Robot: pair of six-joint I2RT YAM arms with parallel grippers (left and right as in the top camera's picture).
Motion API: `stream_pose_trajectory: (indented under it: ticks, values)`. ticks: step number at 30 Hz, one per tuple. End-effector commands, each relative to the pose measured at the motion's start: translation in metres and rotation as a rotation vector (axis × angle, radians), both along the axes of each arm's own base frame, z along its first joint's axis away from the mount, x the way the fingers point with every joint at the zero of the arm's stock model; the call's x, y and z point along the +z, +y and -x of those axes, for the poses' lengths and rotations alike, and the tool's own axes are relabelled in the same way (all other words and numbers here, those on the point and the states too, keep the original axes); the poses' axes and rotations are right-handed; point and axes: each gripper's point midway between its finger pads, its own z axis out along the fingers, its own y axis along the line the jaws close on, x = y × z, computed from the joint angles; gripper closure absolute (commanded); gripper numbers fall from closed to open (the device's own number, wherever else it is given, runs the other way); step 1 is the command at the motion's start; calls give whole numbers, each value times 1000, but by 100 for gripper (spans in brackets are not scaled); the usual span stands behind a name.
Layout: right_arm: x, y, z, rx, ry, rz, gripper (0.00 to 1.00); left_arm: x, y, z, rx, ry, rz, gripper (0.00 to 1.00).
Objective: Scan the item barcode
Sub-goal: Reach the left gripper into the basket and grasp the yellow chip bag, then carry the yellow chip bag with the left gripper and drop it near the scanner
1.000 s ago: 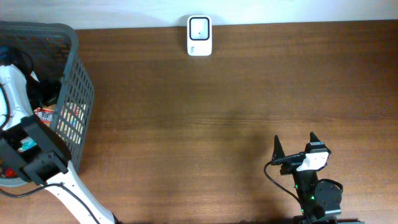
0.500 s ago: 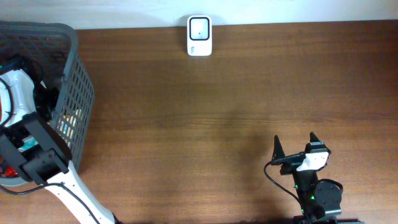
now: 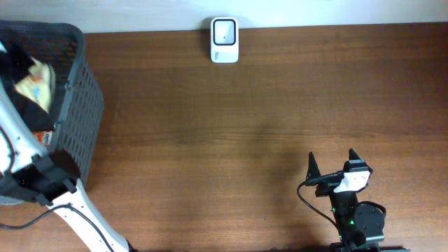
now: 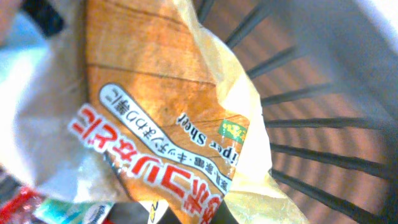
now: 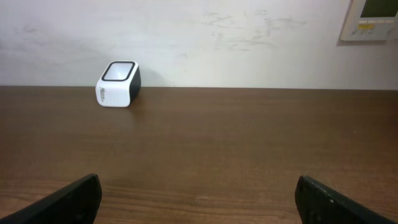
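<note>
Your left gripper (image 3: 21, 70) is squeezing the pack of wiper sheets over the basket (image 3: 87, 119) at nine o'clock. Your right gripper (image 3: 332, 158) is sitting open at five o'clock.

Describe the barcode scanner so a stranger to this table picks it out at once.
Follow the far edge of the brown wooden table, where it meets the white wall. Around that edge's middle stands the scanner, well apart from the grey basket at the left end. It is a small white box with a dark-rimmed window on top.
</note>
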Motion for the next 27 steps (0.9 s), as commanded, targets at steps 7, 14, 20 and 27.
stream_pose_trajectory:
  ticks: [7, 14, 20, 27]
  values:
    - [-3, 0, 0, 0, 7, -6, 2, 172, -162, 28, -449, -504, 142, 100]
    - [-3, 0, 0, 0, 6, -6, 2, 82, -364, 18, -879, -163, 88, 100]
    - [-3, 1, 0, 0, 7, -6, 1, -81, -464, 29, -1016, 264, -92, 100]
    - [-3, 0, 0, 0, 6, -6, 2, -196, -544, 48, -980, 311, -40, 84]
